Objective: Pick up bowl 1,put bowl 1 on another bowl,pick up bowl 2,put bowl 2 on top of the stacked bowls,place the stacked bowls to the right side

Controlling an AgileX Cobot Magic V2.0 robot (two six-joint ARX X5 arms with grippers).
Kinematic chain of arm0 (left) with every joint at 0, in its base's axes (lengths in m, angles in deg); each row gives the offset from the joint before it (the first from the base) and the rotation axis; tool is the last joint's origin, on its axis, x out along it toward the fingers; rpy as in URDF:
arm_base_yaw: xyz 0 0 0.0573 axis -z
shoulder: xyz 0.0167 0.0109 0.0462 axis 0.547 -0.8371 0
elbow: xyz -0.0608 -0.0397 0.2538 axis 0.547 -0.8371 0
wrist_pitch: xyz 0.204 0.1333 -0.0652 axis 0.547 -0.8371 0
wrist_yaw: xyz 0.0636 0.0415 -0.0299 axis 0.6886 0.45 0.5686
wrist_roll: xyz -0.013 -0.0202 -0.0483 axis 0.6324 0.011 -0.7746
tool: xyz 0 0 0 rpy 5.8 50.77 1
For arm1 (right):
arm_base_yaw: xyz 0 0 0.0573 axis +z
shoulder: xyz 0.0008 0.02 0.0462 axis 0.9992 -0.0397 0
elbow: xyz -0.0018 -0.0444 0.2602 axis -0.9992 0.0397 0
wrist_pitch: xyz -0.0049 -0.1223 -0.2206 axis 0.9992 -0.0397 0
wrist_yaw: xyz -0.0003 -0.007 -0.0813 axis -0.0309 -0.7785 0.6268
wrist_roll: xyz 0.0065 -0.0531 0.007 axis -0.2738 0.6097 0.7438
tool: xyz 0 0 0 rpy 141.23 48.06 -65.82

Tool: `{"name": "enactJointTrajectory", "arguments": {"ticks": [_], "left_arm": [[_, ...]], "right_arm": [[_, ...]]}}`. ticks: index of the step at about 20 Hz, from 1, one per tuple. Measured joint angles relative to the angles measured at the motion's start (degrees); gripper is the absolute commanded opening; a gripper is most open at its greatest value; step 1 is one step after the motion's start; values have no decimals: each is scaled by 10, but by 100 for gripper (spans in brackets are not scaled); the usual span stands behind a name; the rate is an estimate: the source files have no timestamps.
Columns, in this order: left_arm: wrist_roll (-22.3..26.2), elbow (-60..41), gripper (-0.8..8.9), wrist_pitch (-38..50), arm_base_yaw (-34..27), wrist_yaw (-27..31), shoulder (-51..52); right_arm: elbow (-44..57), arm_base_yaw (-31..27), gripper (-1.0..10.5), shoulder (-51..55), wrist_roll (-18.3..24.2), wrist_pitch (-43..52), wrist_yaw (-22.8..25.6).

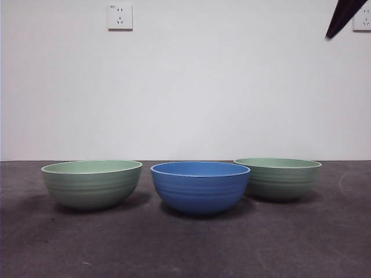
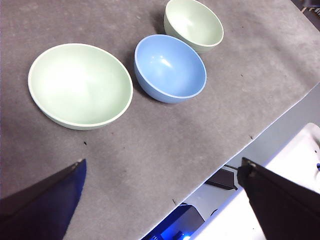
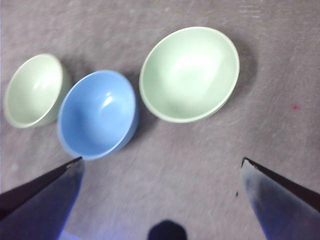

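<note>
Three like-sized ribbed bowls stand separately in a row on the dark grey mat, none stacked. The blue bowl [image 1: 200, 186] is in the middle and a little nearer the camera. One pale green bowl [image 1: 91, 183] sits to its left and another [image 1: 278, 178] close behind its right side. My left gripper [image 2: 163, 162] hovers open and empty, high above the mat, nearest the left green bowl [image 2: 80, 85], with the blue bowl [image 2: 170, 67] beyond. My right gripper [image 3: 161, 161] is also open and empty, high up to the right of the right green bowl [image 3: 190, 74].
A black arm tip [image 1: 346, 17] shows at the top right corner of the front view. Two wall sockets [image 1: 120, 17] sit on the white wall behind. The mat's front edge [image 2: 260, 130] drops to a white surface in the left wrist view.
</note>
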Motion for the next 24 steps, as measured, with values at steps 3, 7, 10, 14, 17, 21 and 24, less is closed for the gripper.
{"name": "enactJointTrajectory", "arguments": {"ticks": [3, 7, 10, 14, 17, 21, 24], "left_arm": [[0, 0, 598, 0, 0, 0, 0], [0, 0, 598, 0, 0, 0, 0], [0, 0, 598, 0, 0, 0, 0], [0, 0, 598, 0, 0, 0, 0], [0, 0, 598, 0, 0, 0, 0], [0, 0, 598, 0, 0, 0, 0], [0, 0, 598, 0, 0, 0, 0]], "right_arm": [[0, 0, 598, -50, -14, 35, 26], [0, 0, 594, -112, -27, 76, 34], [0, 0, 594, -155, -37, 112, 34], [0, 0, 590, -204, -51, 160, 35], [0, 0, 491, -247, -63, 201, 45], [0, 2, 490, -299, -74, 224, 49], [0, 7, 378, -331, -78, 241, 49]]}}
